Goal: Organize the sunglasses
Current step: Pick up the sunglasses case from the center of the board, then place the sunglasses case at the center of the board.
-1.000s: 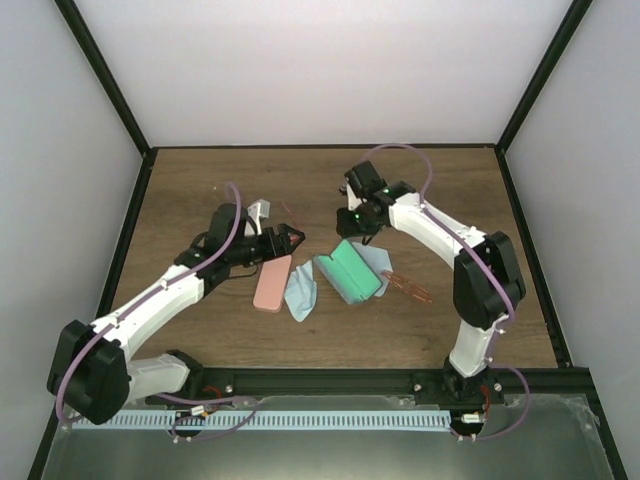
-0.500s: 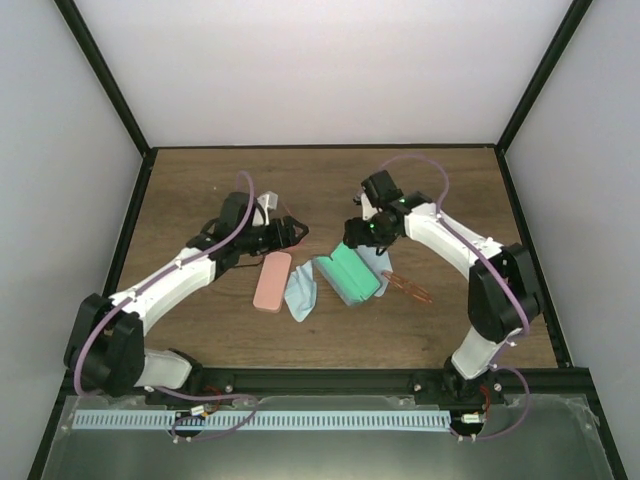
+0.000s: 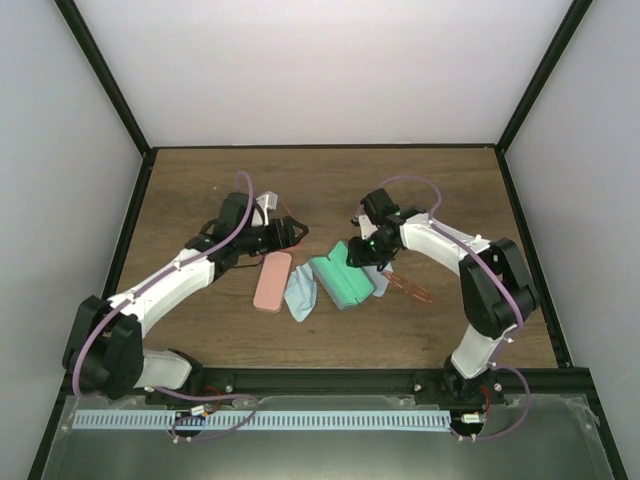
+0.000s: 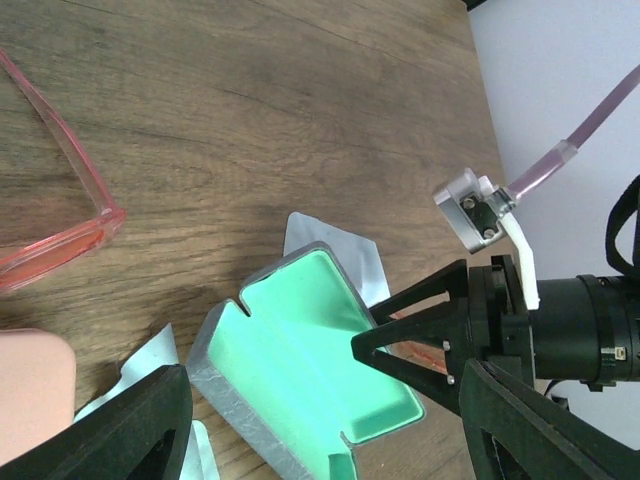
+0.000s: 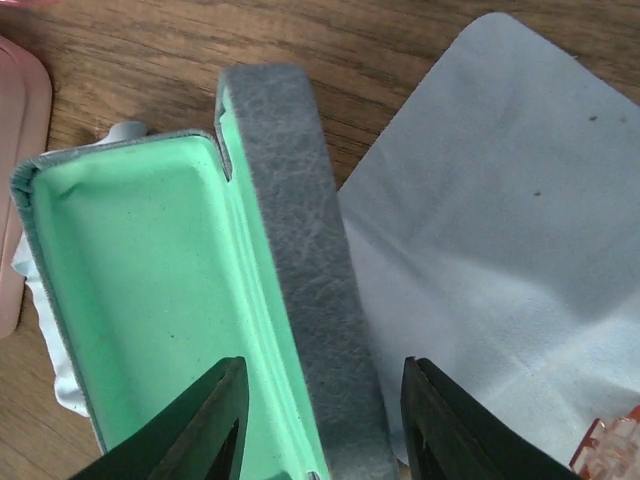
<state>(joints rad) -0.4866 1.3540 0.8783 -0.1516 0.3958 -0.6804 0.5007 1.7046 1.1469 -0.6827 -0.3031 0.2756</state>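
Observation:
One reddish-pink pair of sunglasses [image 4: 70, 243] lies on the wood beyond the left gripper, in the left wrist view. The orange-red pair [image 3: 410, 288] lies right of the open grey case [image 3: 340, 280], whose inside is green [image 4: 310, 350]. My right gripper [image 3: 362, 254] is open and low over the case. Its fingers [image 5: 215, 420] stand either side of the case's grey side wall [image 5: 300, 300], with a gap on each side. My left gripper [image 3: 295, 232] is open above the table just behind the case, with nothing held.
A pink case [image 3: 272, 281] lies shut left of the grey one. One light blue cloth [image 3: 300, 293] lies crumpled between the two cases. Another cloth [image 5: 500, 200] is spread under the grey case's right side. Dark frame rails border the table.
My right gripper has come forward and down from behind the grey case to straddle its side wall. The case has shifted slightly left. The left gripper pulled back a little, then held still.

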